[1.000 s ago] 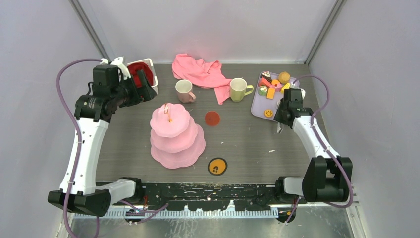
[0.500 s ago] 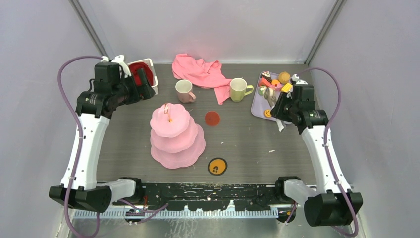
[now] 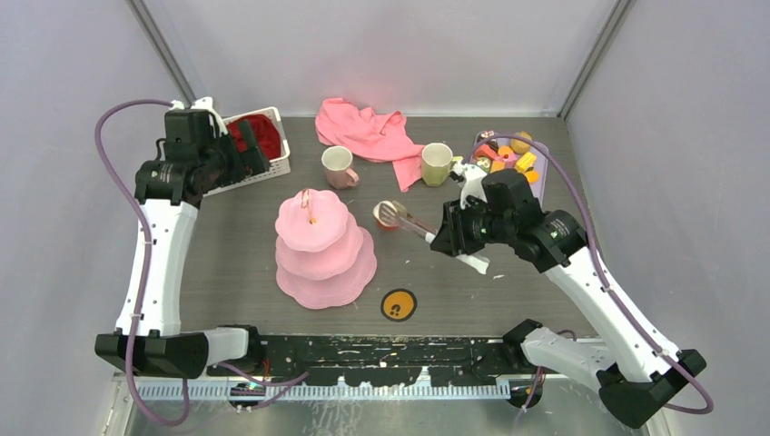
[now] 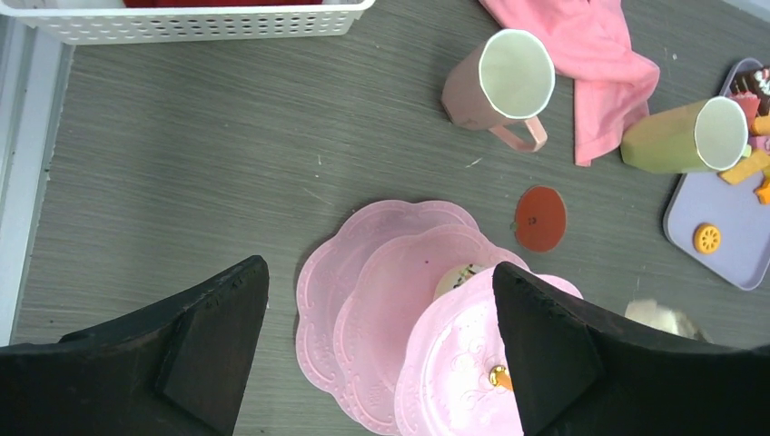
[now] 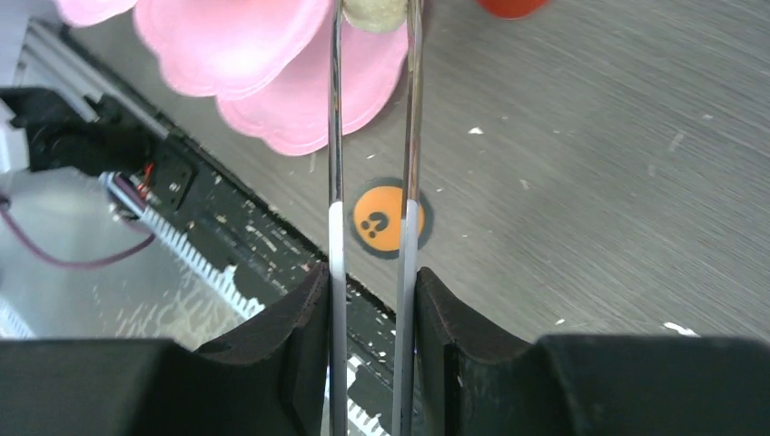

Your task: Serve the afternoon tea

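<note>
Left gripper [image 4: 377, 272] hovers by the white basket [image 3: 259, 145], jaws spread wide, nothing in them. Mid-table sits the 3-tier cake stand [image 3: 325, 250], with the pink mug [image 3: 338, 166] and yellow-green mug [image 3: 436, 163] behind it. Right gripper [image 5: 372, 300] is clamped on metal tongs [image 5: 334, 136], which pinch a pale pastry [image 5: 372, 11] near the stand and the red disc [image 4: 539, 218]. Most of the other toy pastries [image 3: 508, 156] lie on the purple tray [image 3: 538, 182], far right

Bright even light, soft shadows, slight wrist-view blur
</note>
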